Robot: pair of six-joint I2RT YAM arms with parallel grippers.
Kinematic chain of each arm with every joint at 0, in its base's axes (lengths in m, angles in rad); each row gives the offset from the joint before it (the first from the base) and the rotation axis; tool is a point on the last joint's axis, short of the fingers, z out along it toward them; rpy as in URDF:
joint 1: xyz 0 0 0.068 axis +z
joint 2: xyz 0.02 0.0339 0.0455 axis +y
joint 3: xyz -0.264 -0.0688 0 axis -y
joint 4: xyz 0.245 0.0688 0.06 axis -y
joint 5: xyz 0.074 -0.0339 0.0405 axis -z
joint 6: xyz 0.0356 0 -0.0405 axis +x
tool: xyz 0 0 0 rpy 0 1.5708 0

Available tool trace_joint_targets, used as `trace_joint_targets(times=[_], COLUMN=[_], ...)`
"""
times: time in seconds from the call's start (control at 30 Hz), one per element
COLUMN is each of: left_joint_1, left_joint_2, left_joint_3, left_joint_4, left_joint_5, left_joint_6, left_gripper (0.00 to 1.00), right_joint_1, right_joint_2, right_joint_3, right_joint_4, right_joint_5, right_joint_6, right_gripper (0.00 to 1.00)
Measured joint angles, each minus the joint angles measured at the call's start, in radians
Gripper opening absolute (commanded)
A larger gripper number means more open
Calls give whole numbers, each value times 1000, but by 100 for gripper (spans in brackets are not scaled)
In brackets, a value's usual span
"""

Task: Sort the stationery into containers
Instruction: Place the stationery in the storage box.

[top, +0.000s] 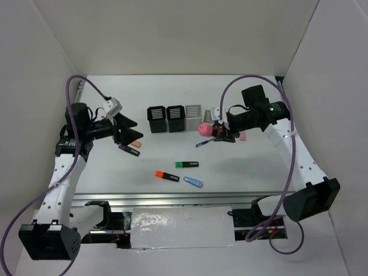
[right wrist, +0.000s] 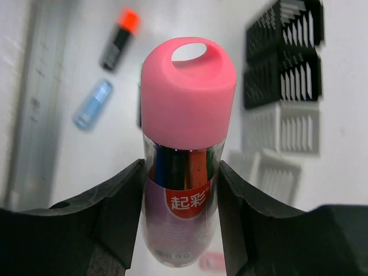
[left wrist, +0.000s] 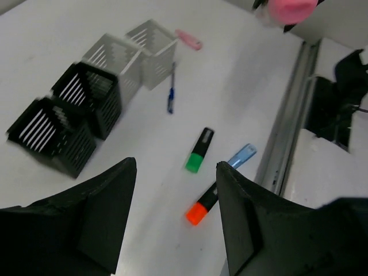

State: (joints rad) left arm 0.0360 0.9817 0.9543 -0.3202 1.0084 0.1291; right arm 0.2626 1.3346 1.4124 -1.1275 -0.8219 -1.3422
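My right gripper [top: 219, 131] [right wrist: 180, 172] is shut on a clear tube of coloured pens with a pink cap [right wrist: 187, 121] [top: 206, 130]. It holds the tube in the air by the grey cups. Two black cups [top: 157, 119] [top: 175, 118] and two light grey cups [top: 193, 117] [top: 213, 114] stand in a row. My left gripper [top: 132, 135] [left wrist: 175, 168] is open and empty, left of the row. A green marker [top: 187, 164] [left wrist: 199, 150], an orange marker [top: 167, 176] [left wrist: 204, 204], a light blue marker [top: 193, 182] [left wrist: 241, 156] and a blue pen [top: 202, 143] [left wrist: 171, 95] lie on the table.
A purple marker [top: 129, 150] and a peach marker [top: 136, 143] lie under my left gripper. A pink marker [top: 242, 137] [left wrist: 188, 39] lies right of the grey cups. White walls stand on three sides. A metal rail [top: 172, 198] runs along the near edge.
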Motion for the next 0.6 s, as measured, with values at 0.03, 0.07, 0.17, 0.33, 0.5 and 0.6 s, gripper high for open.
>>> trace_joint_targets(times=[0.03,0.07,0.17,0.33,0.5,0.6], left_joint_1=[-21,-50,-136,-266,-388,-444], left_joint_2=[22,44,94,151,152,156], left_joint_3=[27,58,164,336,353,367], left_joint_4=[-1,-2,-11,-73,-168,-261], left_joint_5=[28,52,119,207,220,212], left_joint_6=[3,6,35,131,259,350], left_gripper=[69,68,64,55,46,42], right_joint_1=[26,57,136,197,214,241], right_joint_2=[-13,-20,-18,-11,33,56], right_joint_3=[6,8,8,11,89,111], right_joint_4=[-3,-8,-18,-7,-18,-28], right_joint_5=[-39,-75,-147,-216,-275,-300], right_joint_6=[47,92,199,347,419,426], right_gripper=[0,0,0,0,0,0])
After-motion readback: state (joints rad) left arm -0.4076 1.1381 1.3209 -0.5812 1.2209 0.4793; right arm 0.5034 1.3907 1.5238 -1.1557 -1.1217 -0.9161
